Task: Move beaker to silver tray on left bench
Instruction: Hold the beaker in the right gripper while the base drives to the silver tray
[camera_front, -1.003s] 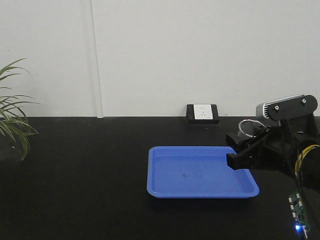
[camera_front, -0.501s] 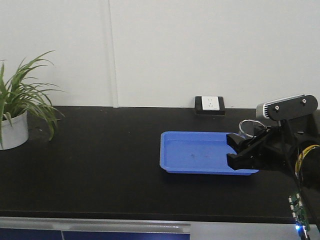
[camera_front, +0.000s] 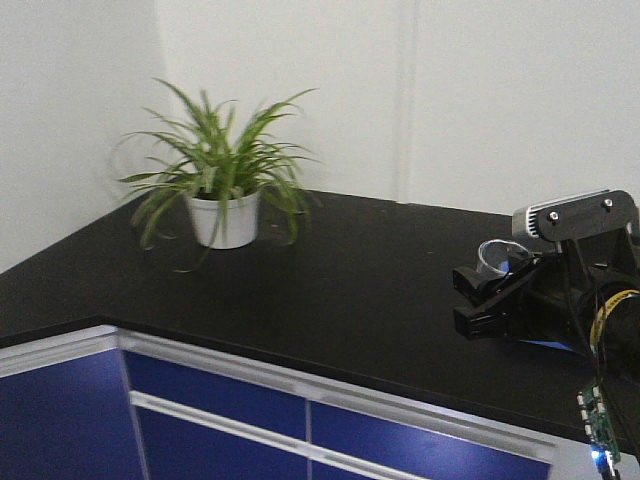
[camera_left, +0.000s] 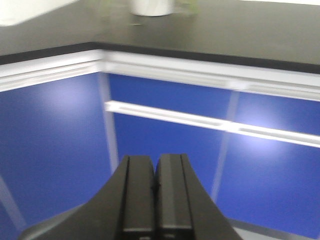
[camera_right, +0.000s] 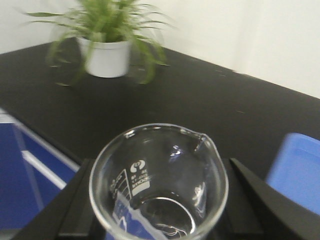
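The beaker is a small clear glass cylinder with white printed marks and a pouring lip. It is held upright between the black fingers of my right gripper. In the front view the beaker rises above the right gripper at the right, over the matte black bench. My left gripper is shut with nothing in it and hangs in front of blue cabinet fronts. The silver tray is out of view.
A potted green plant in a white pot stands near the bench's back left corner. A blue plastic tray shows at the right edge of the right wrist view. Blue cabinet doors run below the bench's white front edge.
The front view has swung left: the blue tray and wall socket slid out to the right, while the plant and cabinet fronts came in. The right gripper still holds the beaker.
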